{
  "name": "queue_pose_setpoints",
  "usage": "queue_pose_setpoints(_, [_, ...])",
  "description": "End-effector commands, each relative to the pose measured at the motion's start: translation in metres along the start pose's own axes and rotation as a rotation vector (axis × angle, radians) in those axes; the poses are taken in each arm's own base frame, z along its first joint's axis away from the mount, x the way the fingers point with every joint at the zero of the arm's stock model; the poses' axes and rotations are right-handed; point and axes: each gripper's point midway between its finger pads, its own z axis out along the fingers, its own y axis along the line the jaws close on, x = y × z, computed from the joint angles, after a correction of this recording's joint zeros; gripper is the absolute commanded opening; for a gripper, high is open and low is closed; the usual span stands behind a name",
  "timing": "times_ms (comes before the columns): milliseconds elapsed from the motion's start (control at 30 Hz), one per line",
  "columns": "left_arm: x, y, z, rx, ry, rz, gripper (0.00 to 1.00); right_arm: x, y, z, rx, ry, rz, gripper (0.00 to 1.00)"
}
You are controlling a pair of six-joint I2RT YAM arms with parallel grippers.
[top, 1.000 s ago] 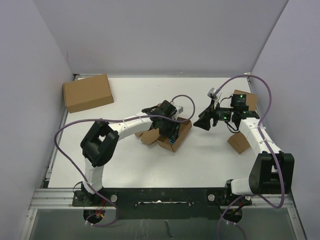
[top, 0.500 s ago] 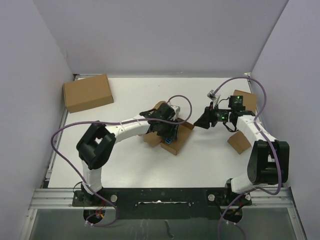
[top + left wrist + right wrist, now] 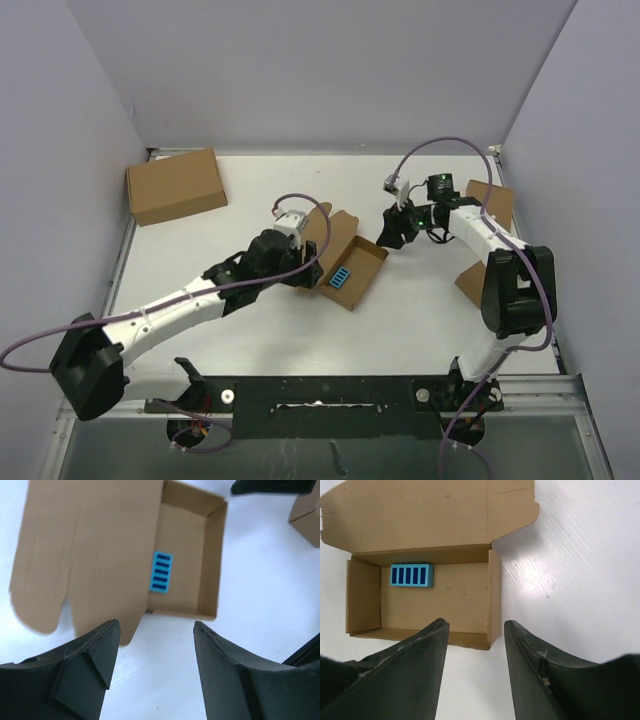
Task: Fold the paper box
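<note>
paper box (image 3: 345, 262): lies on the white table (image 3: 250, 200) about its middle, half-folded. tray walls stand upright, lid flap lies back flat toward the table's far left. carries a small blue striped piece (image 3: 340, 277) on the tray floor.

left gripper (image 3: 306, 274): hovers over the table just left of its middle, at the edge of the lid flap. fingers spread apart, with only bare table and a corner of the flap showing between them in the wrist view.

right gripper (image 3: 388, 232): hangs above the table right of its middle, clear of the box. fingers parted, gripping nothing.

large closed carton (image 3: 176, 185): sits at the table's far left corner.

far small box (image 3: 492, 203) and near small box (image 3: 478, 285): rest along the table's right edge.
</note>
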Motion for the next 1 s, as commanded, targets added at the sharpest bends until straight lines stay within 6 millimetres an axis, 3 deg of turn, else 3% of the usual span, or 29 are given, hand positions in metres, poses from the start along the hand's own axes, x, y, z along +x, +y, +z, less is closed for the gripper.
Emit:
queue_pose_setpoints(0, [0.000, 0.027, -0.028, -0.056, -0.138, -0.106, 0.66, -0.006, -0.020, 0.005, 0.022, 0.041, -0.041, 0.48])
queue_pose_setpoints(100, [0.021, 0.047, -0.041, -0.083, -0.164, -0.194, 0.84, -0.004, -0.019, 0.015, -0.027, 0.054, -0.026, 0.47])
queue_pose_setpoints(267, [0.046, 0.063, -0.051, -0.049, -0.168, -0.343, 0.86, 0.001, -0.009, 0.023, -0.108, 0.058, 0.011, 0.46])
queue_pose_setpoints(600, [0.045, 0.074, -0.027, -0.007, -0.132, -0.480, 0.80, 0.019, 0.014, 0.021, -0.187, 0.077, 0.045, 0.42])
queue_pose_setpoints(733, [0.037, 0.077, -0.015, 0.033, -0.123, -0.510, 0.65, 0.025, 0.025, 0.013, -0.214, 0.077, 0.056, 0.42])
queue_pose_setpoints(967, [0.026, 0.082, -0.002, 0.064, -0.105, -0.517, 0.63, 0.035, 0.053, 0.006, -0.291, 0.093, 0.091, 0.42])
